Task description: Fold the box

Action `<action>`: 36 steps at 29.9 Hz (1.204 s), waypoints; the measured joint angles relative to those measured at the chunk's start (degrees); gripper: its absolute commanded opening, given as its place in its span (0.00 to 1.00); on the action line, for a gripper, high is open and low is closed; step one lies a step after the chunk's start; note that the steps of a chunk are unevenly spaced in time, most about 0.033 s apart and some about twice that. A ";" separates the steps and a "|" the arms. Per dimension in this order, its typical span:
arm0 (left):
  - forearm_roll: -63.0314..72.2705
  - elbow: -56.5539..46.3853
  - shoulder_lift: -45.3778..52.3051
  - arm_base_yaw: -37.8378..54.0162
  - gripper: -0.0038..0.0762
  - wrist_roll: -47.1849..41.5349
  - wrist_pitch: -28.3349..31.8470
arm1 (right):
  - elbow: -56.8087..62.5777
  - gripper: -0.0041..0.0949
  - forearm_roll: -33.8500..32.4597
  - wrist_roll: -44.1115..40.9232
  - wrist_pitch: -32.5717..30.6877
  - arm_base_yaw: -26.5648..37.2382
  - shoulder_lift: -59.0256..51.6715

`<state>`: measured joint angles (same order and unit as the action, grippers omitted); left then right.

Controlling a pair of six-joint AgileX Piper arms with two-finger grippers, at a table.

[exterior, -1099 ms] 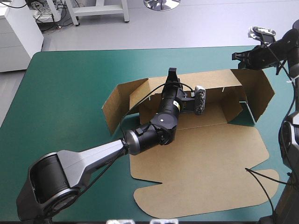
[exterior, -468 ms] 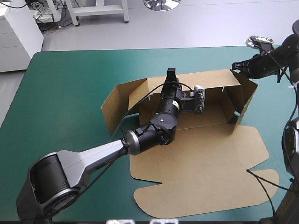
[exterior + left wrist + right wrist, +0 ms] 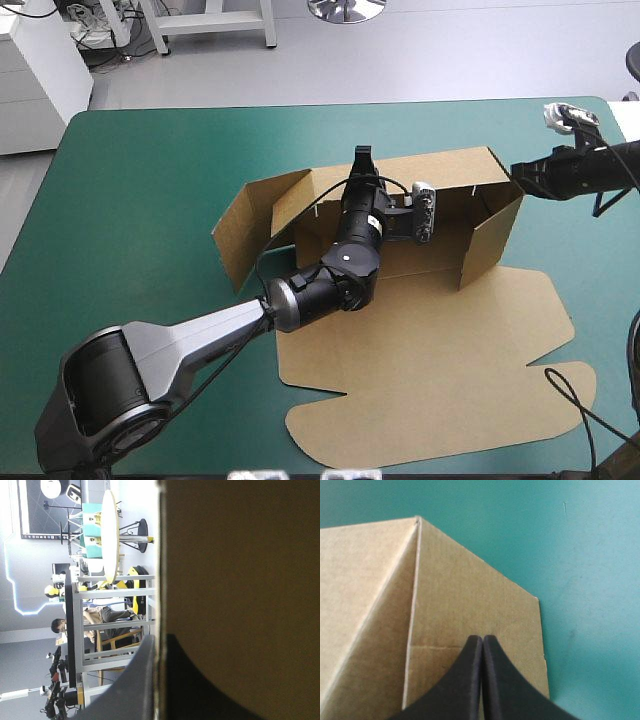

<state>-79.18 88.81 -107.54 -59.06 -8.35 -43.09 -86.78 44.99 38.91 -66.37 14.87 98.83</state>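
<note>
The brown box (image 3: 430,360) lies at the table's middle with its lid panel flat toward the near edge and its back wall (image 3: 455,170) upright. My left gripper (image 3: 363,156) reaches over the base and is shut on the top edge of that wall; in the left wrist view the board (image 3: 240,580) runs between its black fingers (image 3: 142,680). The right side flap (image 3: 492,232) stands turned inward across the box's end. My right gripper (image 3: 520,172) is shut, with its tip against the outer face of this flap (image 3: 470,605) near the corner fold. The left side flap (image 3: 240,225) is splayed outward.
Teal-green cover (image 3: 130,200) lies bare to the left of the box and beyond it. The table's right edge is close behind my right arm (image 3: 600,165). The lid's rounded tuck flap (image 3: 400,430) reaches nearly to the near edge.
My right gripper has come down and toward the near side along the box's right end. The right side flap has swung from spread outward to standing inward. The left arm has kept still.
</note>
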 measured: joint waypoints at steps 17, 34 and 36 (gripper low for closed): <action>2.06 0.75 -2.38 0.00 0.04 10.79 -0.87 | 13.91 0.03 11.05 19.88 7.62 0.72 -2.67; -0.68 0.70 -2.71 0.00 0.04 7.46 -2.32 | 13.97 0.51 0.28 18.01 2.03 1.15 -7.46; -0.98 0.70 -2.78 0.00 0.04 7.41 -2.50 | 13.97 0.51 0.18 18.08 0.56 1.15 -7.47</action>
<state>-80.16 89.51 -110.32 -59.06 -0.94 -45.59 -72.81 45.17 56.99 -65.81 16.01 91.36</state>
